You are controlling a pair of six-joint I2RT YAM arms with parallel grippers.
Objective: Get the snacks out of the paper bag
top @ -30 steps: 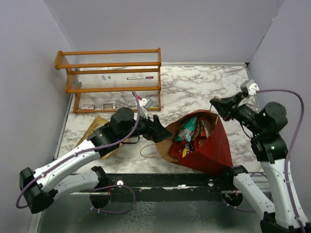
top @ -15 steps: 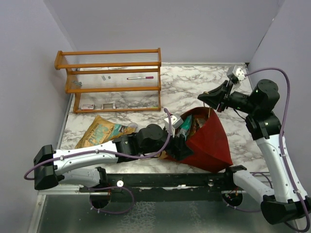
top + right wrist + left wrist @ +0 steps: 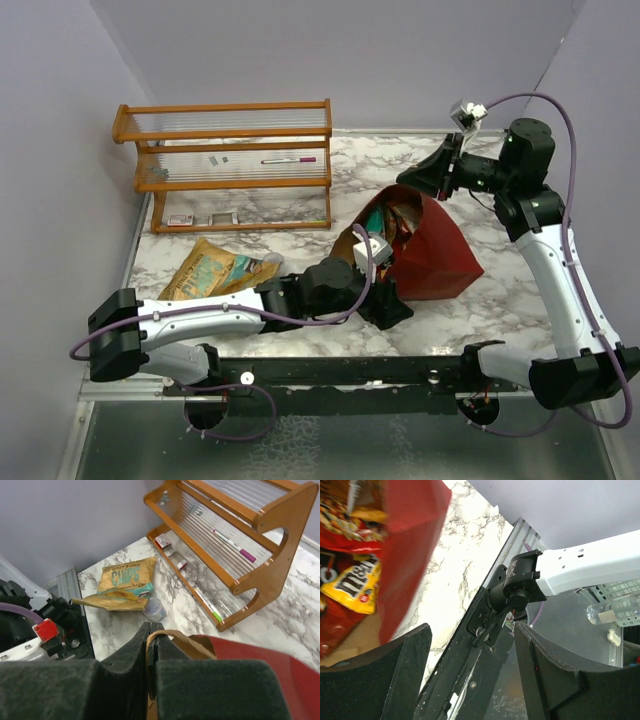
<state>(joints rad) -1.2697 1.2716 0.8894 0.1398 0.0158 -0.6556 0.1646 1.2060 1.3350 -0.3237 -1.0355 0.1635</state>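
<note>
The dark red paper bag (image 3: 435, 255) hangs tilted, its tan mouth facing left. My right gripper (image 3: 432, 178) is shut on its paper loop handle (image 3: 167, 634) and holds it up; the bag's red side (image 3: 265, 662) shows in the right wrist view. Snacks (image 3: 385, 222) show inside the mouth. My left gripper (image 3: 390, 305) is open and empty, well above the table at the bag's near left side. Its view shows the red bag wall (image 3: 412, 545), a yellow packet (image 3: 352, 582) and red packets (image 3: 345, 525) inside. A tan and teal chips packet (image 3: 215, 268) lies on the table at left.
A wooden shelf (image 3: 225, 160) stands at the back left, with a pen and small items. A small clear round container (image 3: 154, 609) sits next to the chips packet (image 3: 125, 577). The black base rail (image 3: 475, 645) runs along the near edge under my left gripper.
My right gripper has lifted the handle up and back, raising the bag more upright. My left gripper has moved from the bag's mouth towards the near edge, empty.
</note>
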